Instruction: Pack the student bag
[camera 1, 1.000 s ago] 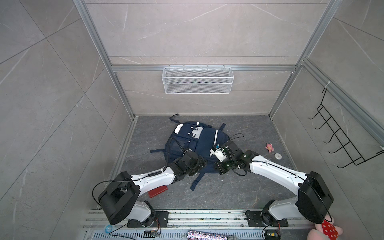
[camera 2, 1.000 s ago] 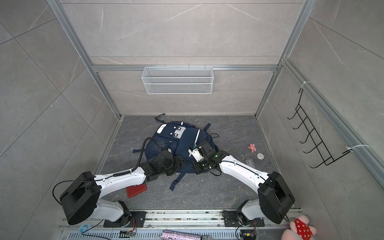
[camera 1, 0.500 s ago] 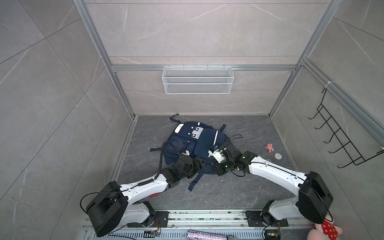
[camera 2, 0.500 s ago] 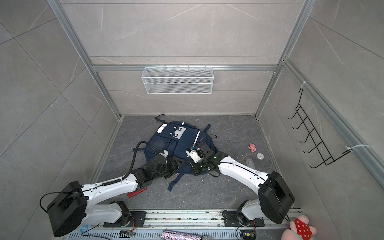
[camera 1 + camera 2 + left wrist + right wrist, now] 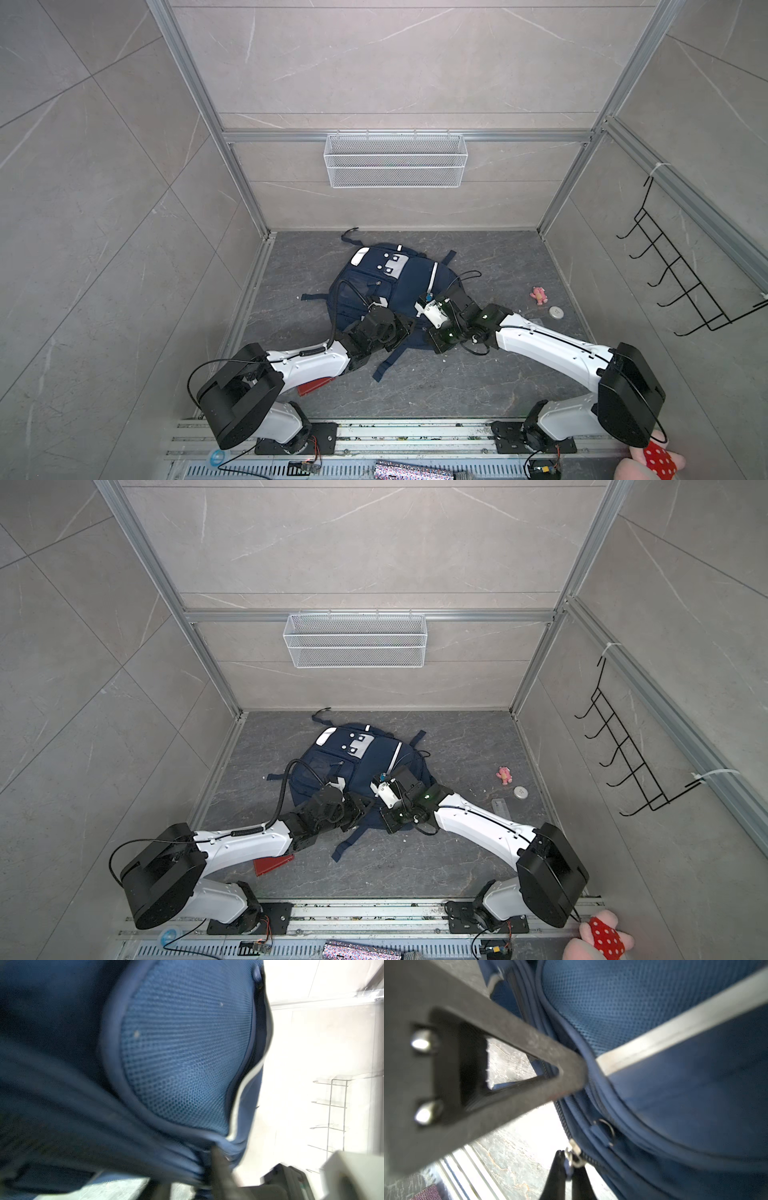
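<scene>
Clamping bunched edge fabric of the student bag (image 5: 401, 286) with the left tool (image 5: 211, 1156), pinching its metal zip pull (image 5: 574, 1158) in the closed right tool (image 5: 569, 1172), on the floor (image 5: 478, 382).

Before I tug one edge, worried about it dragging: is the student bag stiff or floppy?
Probably floppy: the student bag lies slumped on the floor, its fabric pinched into folds. Its loose strap would likely trail.

- A robot lab test cell: aluminium profiles (image 5: 274, 136) frame grey tile panels (image 5: 395, 62).
- White robot arms (image 5: 548, 345) sit bolted to a base rail (image 5: 415, 434).
- A wire basket (image 5: 395, 160) and a hook rack (image 5: 681, 258) hang on the walls.
</scene>
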Controlling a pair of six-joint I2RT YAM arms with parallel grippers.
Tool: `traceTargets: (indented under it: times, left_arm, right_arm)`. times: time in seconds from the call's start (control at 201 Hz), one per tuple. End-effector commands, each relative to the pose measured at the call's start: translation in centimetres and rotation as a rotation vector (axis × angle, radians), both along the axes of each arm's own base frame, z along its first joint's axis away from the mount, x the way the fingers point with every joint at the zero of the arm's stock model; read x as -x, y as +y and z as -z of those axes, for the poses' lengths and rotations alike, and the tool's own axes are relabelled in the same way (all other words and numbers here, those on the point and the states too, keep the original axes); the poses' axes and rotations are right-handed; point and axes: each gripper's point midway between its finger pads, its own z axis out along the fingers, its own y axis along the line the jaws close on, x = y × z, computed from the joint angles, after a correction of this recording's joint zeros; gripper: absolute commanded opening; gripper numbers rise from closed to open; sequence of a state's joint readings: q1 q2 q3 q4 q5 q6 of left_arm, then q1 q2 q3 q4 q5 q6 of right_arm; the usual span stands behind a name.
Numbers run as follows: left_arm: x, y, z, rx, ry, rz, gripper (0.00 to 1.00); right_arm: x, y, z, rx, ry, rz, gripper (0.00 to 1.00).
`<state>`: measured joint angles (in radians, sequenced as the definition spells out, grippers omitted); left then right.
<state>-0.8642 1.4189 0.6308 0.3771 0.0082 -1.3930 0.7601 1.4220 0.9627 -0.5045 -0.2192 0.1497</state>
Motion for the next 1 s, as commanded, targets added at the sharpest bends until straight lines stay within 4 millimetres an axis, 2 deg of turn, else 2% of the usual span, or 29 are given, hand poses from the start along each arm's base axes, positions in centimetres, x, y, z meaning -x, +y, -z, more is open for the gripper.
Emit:
traceTargets:
  times: [0.0,0.159,0.413,0.622,0.742,0.846,0.951,0.991]
  left_arm:
    - [-1.2,1.6,-0.7,-0.009,-0.044,-0.084,0.00]
    - [-1.3,5.8,0.1,-0.068,-0.028,-0.146,0.00]
    - [-1.9,12.5,0.2,-0.173,-0.003,-0.243,0.00]
    - [-3.5,17.3,-0.3,-0.234,-0.004,-0.318,0.00]
    - [-5.6,18.4,-1.3,-0.260,-0.025,-0.291,0.00]
    - [-7.8,17.1,-2.3,-0.311,-0.038,-0.190,0.00]
    - [-10.0,15.9,-2.3,-0.355,-0.039,-0.124,0.00]
    - [-10.8,15.9,-1.9,-0.374,-0.043,-0.125,0.08]
  right_arm:
    - [0.5,1.6,-3.8,-0.100,-0.058,-0.048,0.00]
    - [0.1,-0.8,-3.4,-0.022,-0.075,0.016,0.00]
    - [-2.2,-8.9,-1.2,0.185,-0.021,0.257,0.00]
    - [-5.1,-13.6,-2.4,0.250,-0.037,0.382,0.00]
    - [-5.9,-13.2,-4.0,0.262,-0.095,0.286,0.00]
    - [-5.9,-11.6,-5.0,0.205,-0.139,0.214,0.00]
    - [-4.7,-9.5,-5.0,0.195,-0.162,0.135,0.00]
    - [-4.0,-8.5,-4.8,0.199,-0.169,0.105,0.00]
